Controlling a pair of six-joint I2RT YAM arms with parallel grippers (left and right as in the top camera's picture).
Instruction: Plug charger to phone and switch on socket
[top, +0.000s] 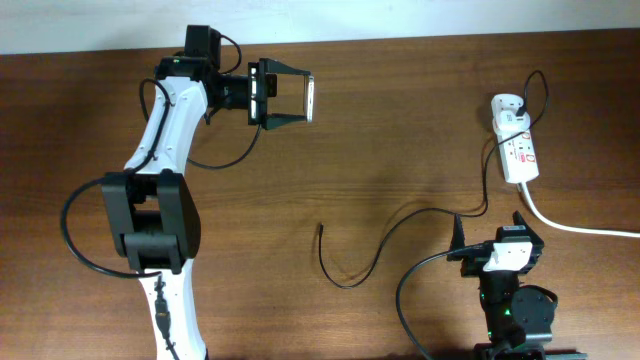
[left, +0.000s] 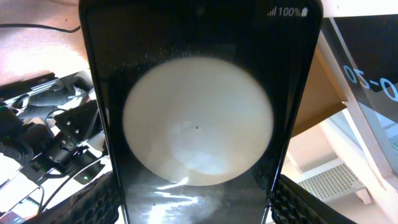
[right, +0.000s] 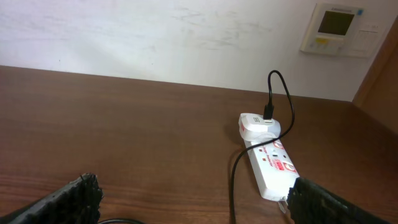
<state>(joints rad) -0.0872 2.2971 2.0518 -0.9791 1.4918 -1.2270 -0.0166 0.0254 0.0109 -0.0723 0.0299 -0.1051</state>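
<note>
Phone (left: 199, 124) blocks about the middle half of the left wrist view, screen toward the lens, with a pale round glare across it. The left hand (left: 202, 208) is clamped on its edges, ribbed pads at both lower corners. Black cables lie blurred behind on the left.

Right wrist view: the right hand (right: 193, 186) hangs with its fingers spread wide. Beyond it on the tabletop (right: 124, 124) lies the socket (right: 273, 168), a white adapter (right: 258, 124) at its far end — the charger (right: 232, 180) loops up from it, then runs back toward the camera.

Overhead, the phone is held left of centre near the far edge, well apart from the socket at the right. The charger's tip lies mid-tabletop, apart from both hands. A thick white cord (top: 590, 230) leaves the socket rightward.
</note>
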